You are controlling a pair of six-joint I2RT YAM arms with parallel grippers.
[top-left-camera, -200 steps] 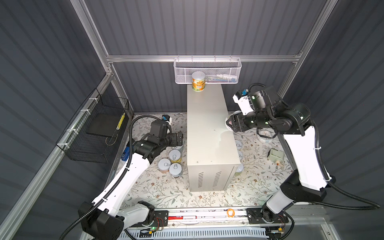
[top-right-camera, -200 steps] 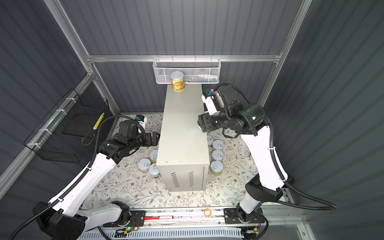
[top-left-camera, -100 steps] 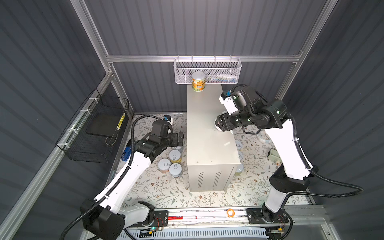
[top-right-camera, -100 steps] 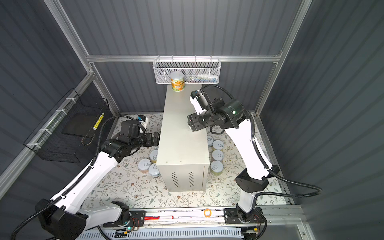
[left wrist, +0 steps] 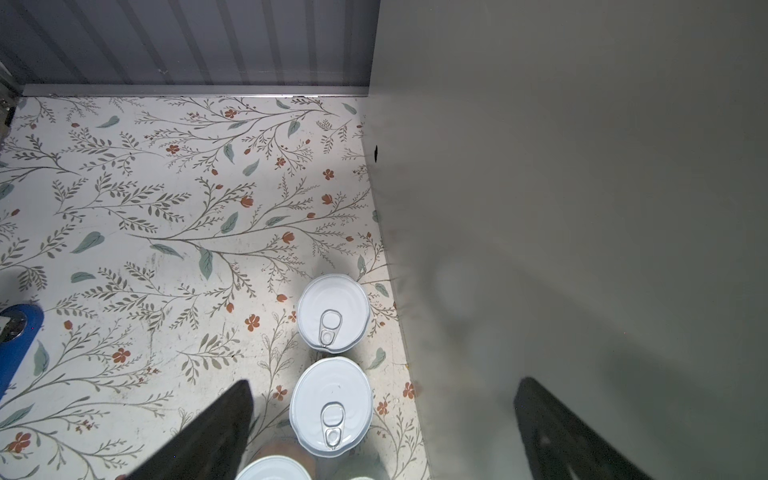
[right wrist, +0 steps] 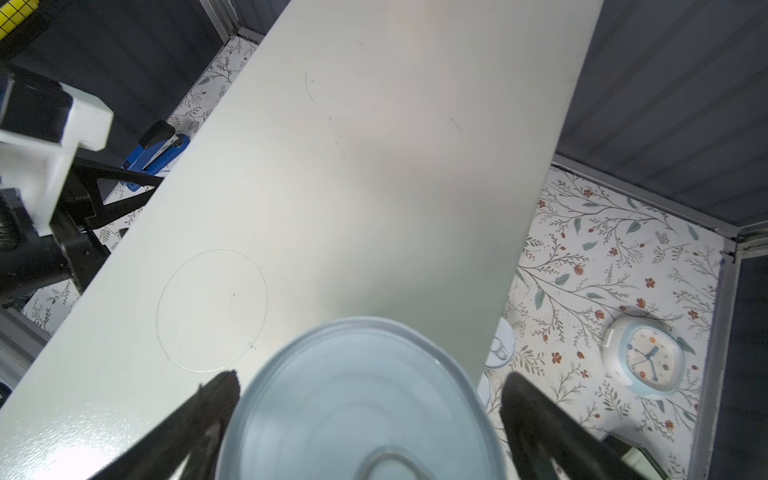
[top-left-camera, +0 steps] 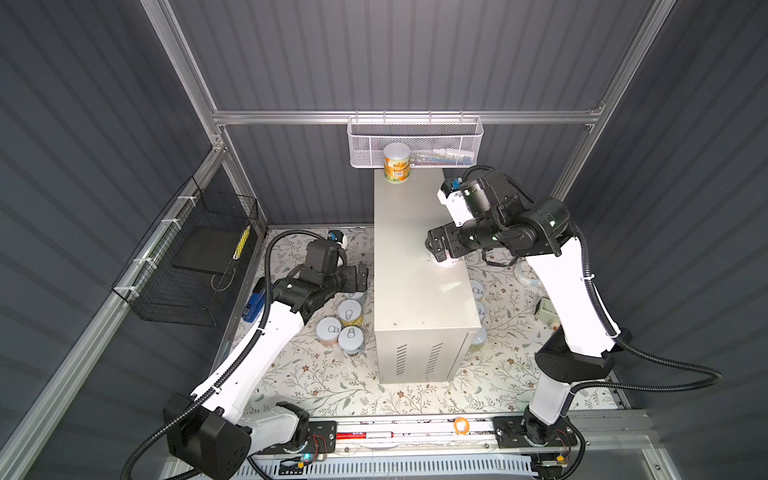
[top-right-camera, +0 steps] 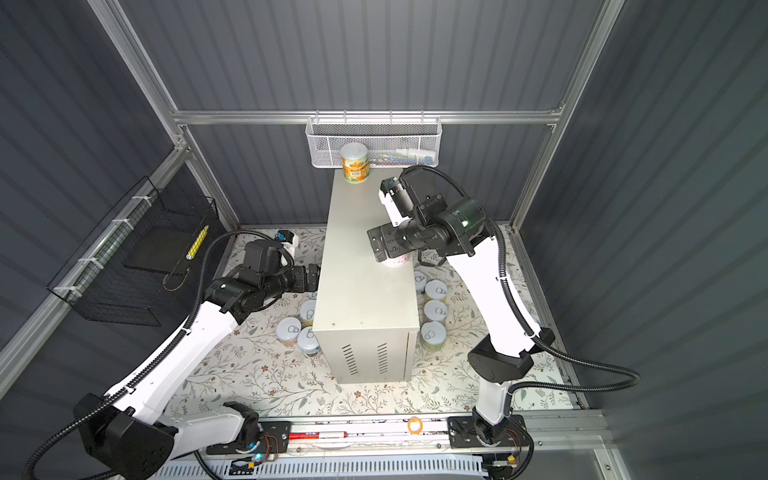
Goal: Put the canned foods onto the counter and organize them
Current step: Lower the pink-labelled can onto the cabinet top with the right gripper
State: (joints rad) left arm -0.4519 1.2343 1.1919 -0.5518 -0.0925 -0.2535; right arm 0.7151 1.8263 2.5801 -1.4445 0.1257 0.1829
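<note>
Right gripper (right wrist: 369,380) jaws spread, not clamping. Can (top-right-camera: 395,262) stands upright between them on counter (top-left-camera: 415,299), at its right edge, mid-frame in both top views. Small gap shows beside one finger (right wrist: 540,415). Can axis vertical, ahead of the slanted tool, so backing off should go back along that slant; a sideways pull could knock it off the edge. Left gripper (left wrist: 385,384) wide open, empty, over floor cans (left wrist: 332,313), lower centre of its wrist view. Yellow can (top-left-camera: 397,168) at counter's far end, upper centre.
</note>
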